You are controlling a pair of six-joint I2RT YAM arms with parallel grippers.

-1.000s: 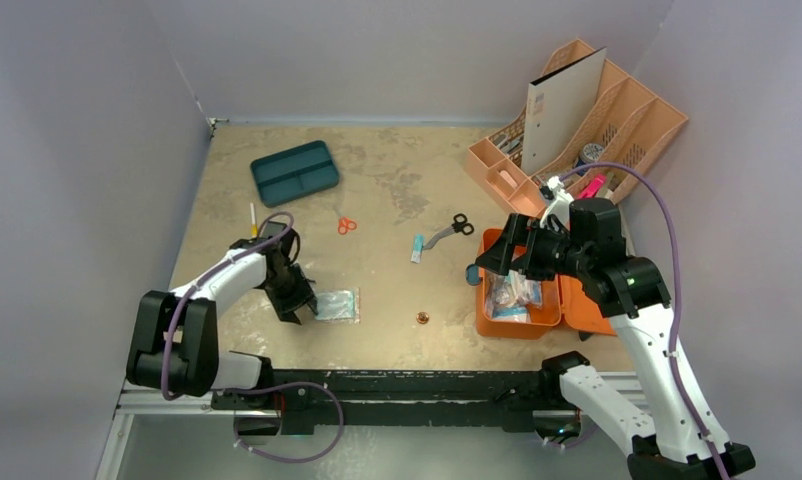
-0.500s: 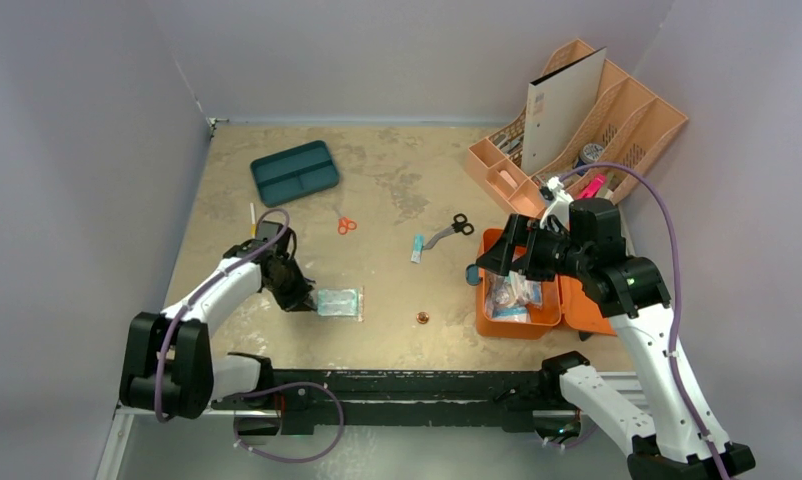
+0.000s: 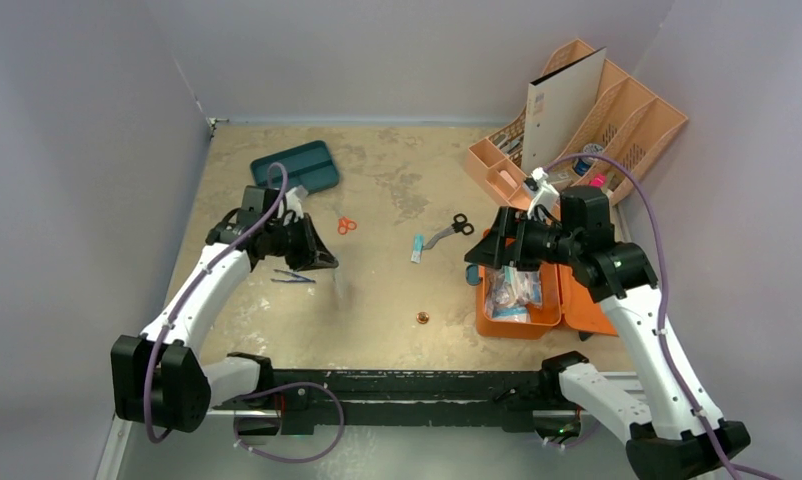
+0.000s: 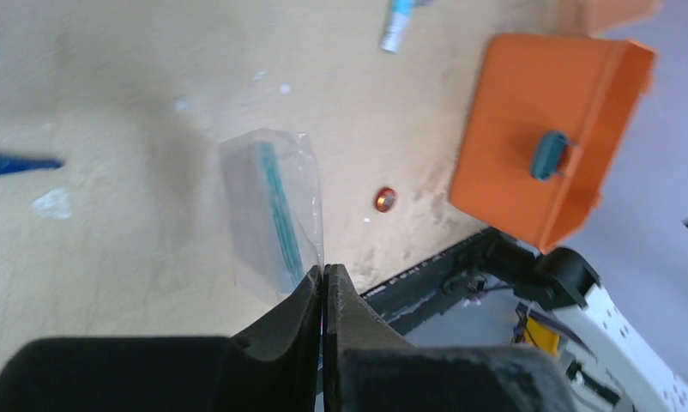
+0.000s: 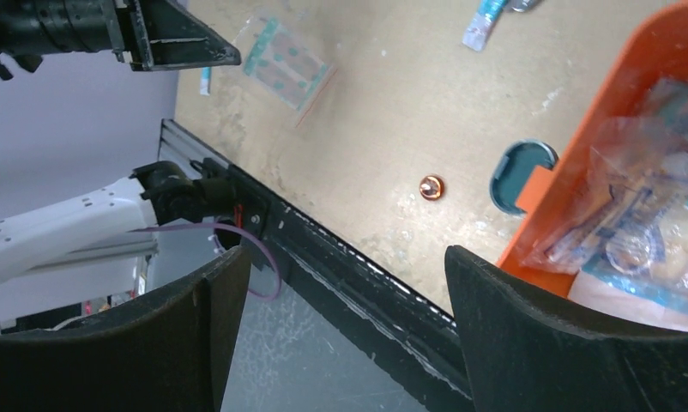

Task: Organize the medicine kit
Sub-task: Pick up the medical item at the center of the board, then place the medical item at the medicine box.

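The medicine kit (image 3: 517, 322) is an orange case standing open at the right, with clear packets (image 5: 632, 215) inside and its lid (image 3: 585, 305) folded out to the right. Its grey-blue latch (image 4: 548, 154) faces the left arm. My left gripper (image 4: 323, 275) is shut on the corner of a clear packet (image 4: 272, 210) holding a teal strip. The packet hangs above the table (image 3: 334, 285). My right gripper (image 5: 345, 257) hovers open over the kit's left edge (image 5: 581, 172), with nothing between its fingers.
Blue tweezers (image 3: 292, 277) lie under the left arm. Orange scissors (image 3: 347, 225), black scissors (image 3: 455, 228), a small tube (image 3: 417, 248) and a copper coin (image 3: 422, 319) are scattered mid-table. A teal tray (image 3: 307, 165) sits at the back left, a peach organizer (image 3: 587, 120) at the back right.
My left gripper shut on the packet, lifted it off the table and swung back and right, uncovering the tweezers. The right gripper narrowed slightly and shifted a little.
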